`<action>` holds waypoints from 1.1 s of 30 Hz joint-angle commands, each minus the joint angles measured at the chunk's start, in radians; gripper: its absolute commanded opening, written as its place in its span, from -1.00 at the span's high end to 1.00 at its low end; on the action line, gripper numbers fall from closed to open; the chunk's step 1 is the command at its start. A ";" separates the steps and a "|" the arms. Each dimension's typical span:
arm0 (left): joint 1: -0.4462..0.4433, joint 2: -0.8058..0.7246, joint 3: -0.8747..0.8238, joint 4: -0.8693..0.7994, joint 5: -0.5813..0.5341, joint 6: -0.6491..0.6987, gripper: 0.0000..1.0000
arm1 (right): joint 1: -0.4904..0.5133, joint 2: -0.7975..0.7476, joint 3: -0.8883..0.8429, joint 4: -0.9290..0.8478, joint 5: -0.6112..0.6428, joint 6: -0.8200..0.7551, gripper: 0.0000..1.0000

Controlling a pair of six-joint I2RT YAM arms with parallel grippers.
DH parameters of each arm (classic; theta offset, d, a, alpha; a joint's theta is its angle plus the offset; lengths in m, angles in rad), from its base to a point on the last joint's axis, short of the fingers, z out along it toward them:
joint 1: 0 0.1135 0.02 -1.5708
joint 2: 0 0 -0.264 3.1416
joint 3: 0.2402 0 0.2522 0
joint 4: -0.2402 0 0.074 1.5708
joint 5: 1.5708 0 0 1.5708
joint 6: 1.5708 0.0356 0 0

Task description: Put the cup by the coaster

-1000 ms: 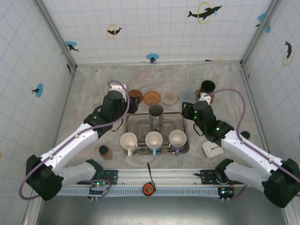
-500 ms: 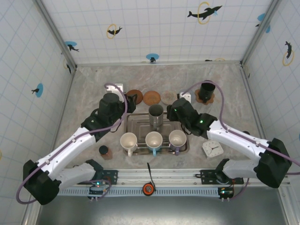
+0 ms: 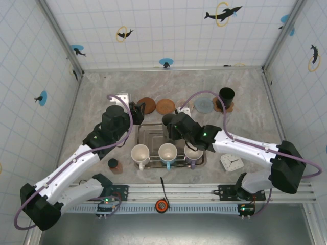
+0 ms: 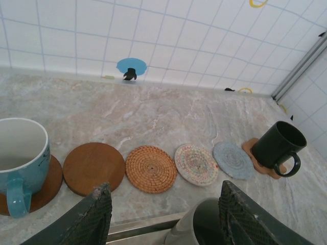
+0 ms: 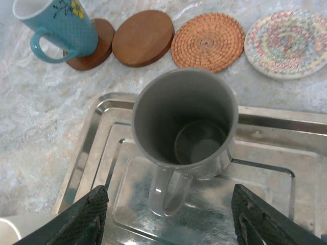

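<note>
1. Cup: the grey metal mug (image 5: 185,132) stands upright in the far part of the shiny steel tray (image 5: 89,153) on the counter, just short of the round woven coaster (image 5: 208,42).
2. The right end effector (image 5: 168,194) hovers at the mug, fingers spread either side, touching nothing.
3. The left end effector (image 4: 166,189) is spread and empty, near a teal cup (image 4: 20,153).

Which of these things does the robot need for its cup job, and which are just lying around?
For the job: grey mug, tray, three white mugs, wooden coaster, woven coaster, braided coaster, blue coaster.

Just lying about: white clock, small brown jar, round orange gadget.
</note>
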 commanded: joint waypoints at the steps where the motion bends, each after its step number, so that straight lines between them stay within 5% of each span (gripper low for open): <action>1: -0.004 -0.024 -0.009 -0.002 -0.009 -0.001 -0.13 | 0.012 0.041 0.044 0.003 -0.009 0.011 -0.31; 33: -0.004 -0.024 -0.015 -0.014 -0.023 0.010 -0.18 | 0.013 0.293 0.210 -0.109 -0.018 -0.026 -0.28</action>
